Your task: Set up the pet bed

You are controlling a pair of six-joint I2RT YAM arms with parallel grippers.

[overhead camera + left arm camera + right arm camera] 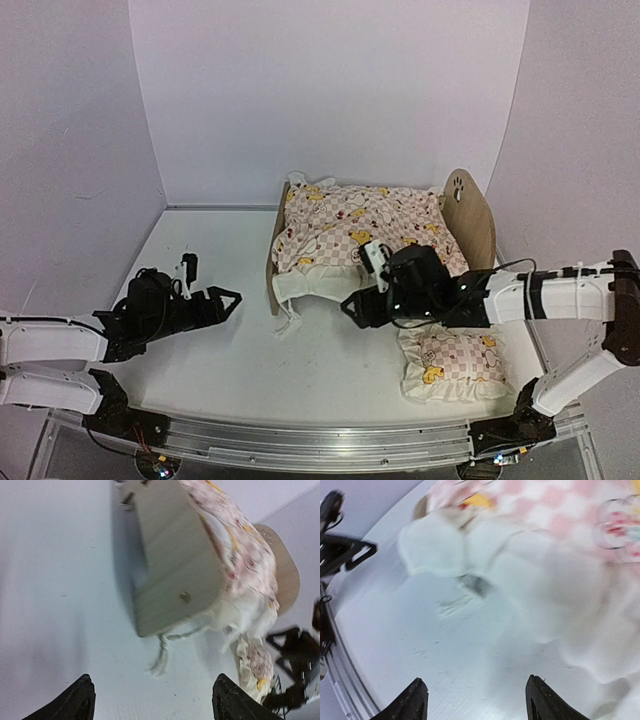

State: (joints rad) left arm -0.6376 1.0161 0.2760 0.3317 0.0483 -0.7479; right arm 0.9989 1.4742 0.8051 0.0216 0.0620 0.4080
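Observation:
The pet bed (468, 215), a light-wood frame, stands at the back middle of the table. Its paw-print headboard is on the right and its low footboard (271, 270) on the left. A frilled cartoon-print quilt (365, 240) covers it and hangs over the near side. In the left wrist view the footboard (175, 565) shows with a loose tie (162, 657) below it. My left gripper (222, 300) is open and empty, left of the footboard. The right gripper (352, 307) is also open and empty, just in front of the quilt's white edge (560, 595).
A small matching frilled pillow (455, 362) lies on the table at the front right, below my right arm. White walls close in the back and both sides. The metal rail (320, 445) runs along the near edge.

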